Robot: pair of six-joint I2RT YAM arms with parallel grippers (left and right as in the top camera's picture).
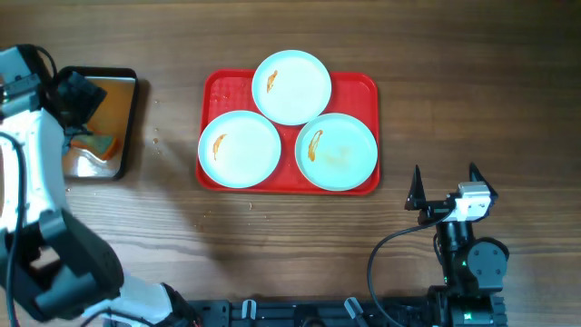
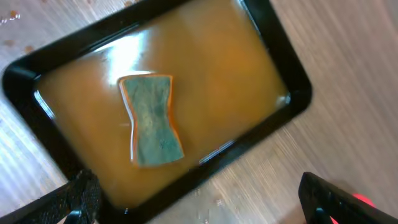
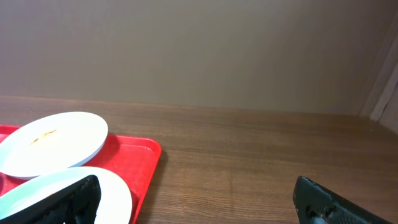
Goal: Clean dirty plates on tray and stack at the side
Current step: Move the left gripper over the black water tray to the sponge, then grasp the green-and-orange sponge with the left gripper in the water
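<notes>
Nearest us on the right, the right end effector (image 1: 445, 182) sits well above the brown wood-grain desk (image 1: 272, 245), its two dark fingers spread wide with nothing between them. Just beyond it to the left lies the red rectangular plastic tray (image 1: 363, 86), with rounded corners and a raised rim, and it's carrying all three dishes. The near-left round white plate (image 1: 240, 148) shows a short orange-brown smear on its left side. Right beside it, the near-right pale-mint plate (image 1: 336, 151) has a smear plus a faint brownish film. Behind them the far round white plate (image 1: 291, 86), smeared too, meets both and pokes past the tray's far rim. Over on the far left, a small black rectangular tray (image 2: 292, 81) holds glossy brownish water, and a waisted sponge (image 2: 151, 120), green scouring face on an orange body, lies in it. The left end effector (image 2: 193, 180) hovers above, fingers spread wide, empty.
</notes>
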